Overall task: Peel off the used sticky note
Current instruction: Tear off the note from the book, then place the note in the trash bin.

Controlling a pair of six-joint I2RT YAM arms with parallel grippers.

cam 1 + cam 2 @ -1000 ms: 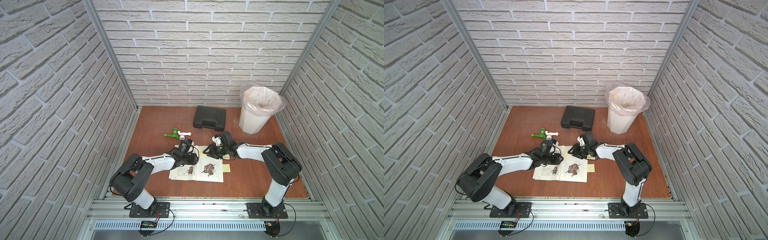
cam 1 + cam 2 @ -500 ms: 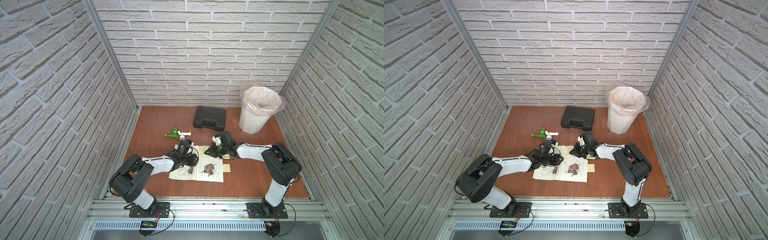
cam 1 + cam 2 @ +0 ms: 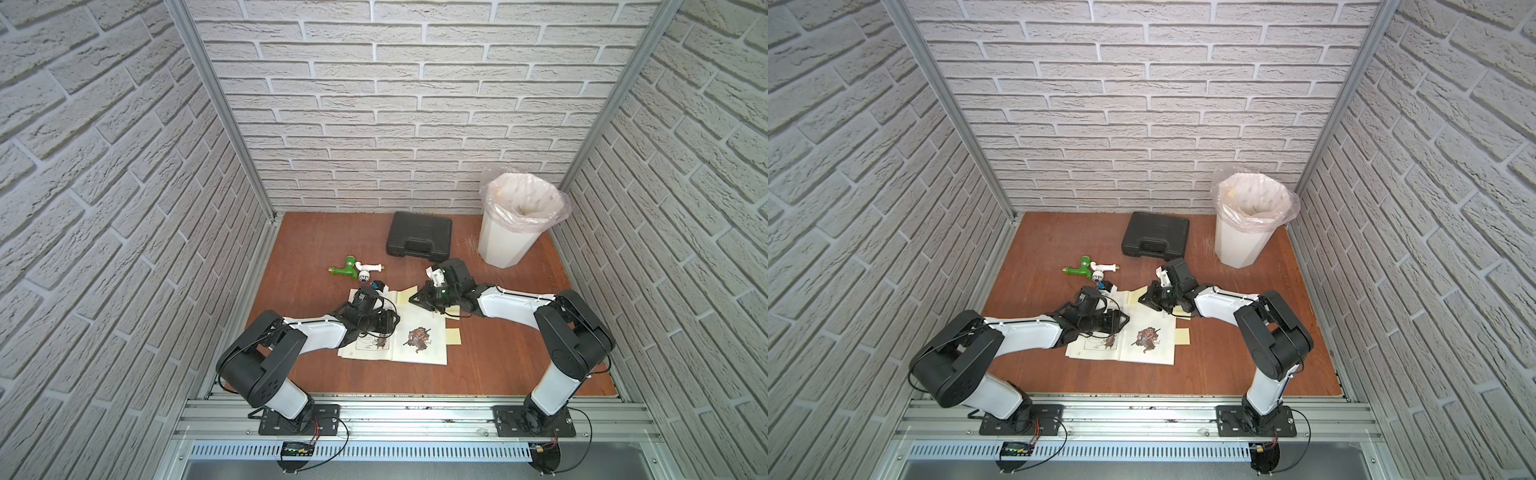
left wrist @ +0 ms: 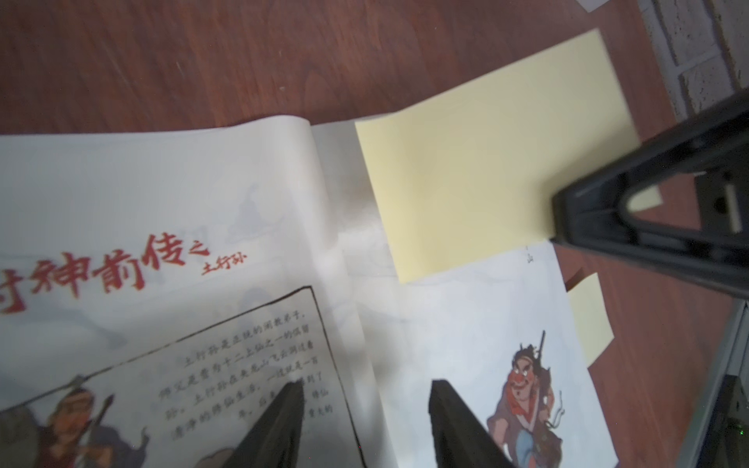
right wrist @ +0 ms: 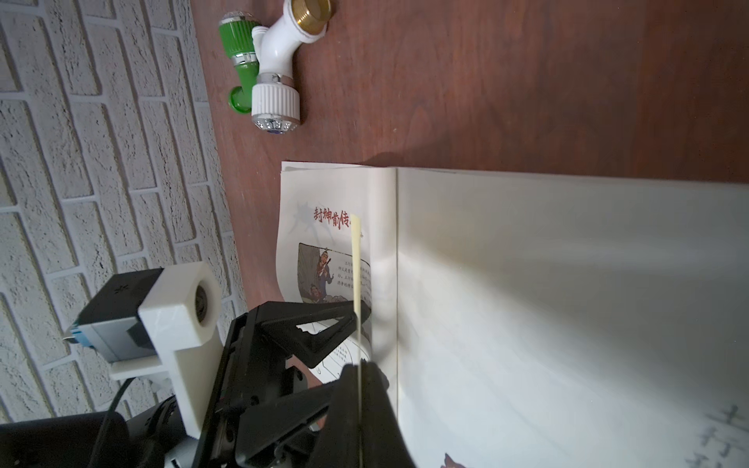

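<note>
An open picture book [image 3: 419, 345] lies on the wooden table. A pale yellow sticky note [image 4: 486, 170] is held in the air over the upper part of its right-hand page and reaches past the page's far edge. My right gripper [image 5: 359, 366] is shut on the note's outer edge; in the right wrist view the note [image 5: 356, 263] appears edge-on between the fingers. In both top views that gripper [image 3: 415, 297] [image 3: 1144, 297] is low over the book's far right corner. My left gripper [image 4: 367, 385] is open over the book's centre fold, with nothing between its fingers.
A second, smaller yellow note [image 3: 453, 336] sticks out from the book's right edge. A green and white tap fitting [image 3: 355, 270] lies just beyond the book. A black case [image 3: 419, 239] and a lined white bin [image 3: 515, 224] stand at the back.
My right gripper's jaws have shut on the sticky note's edge. My left gripper's jaws have spread wider. Both arms have stayed almost where they were.
</note>
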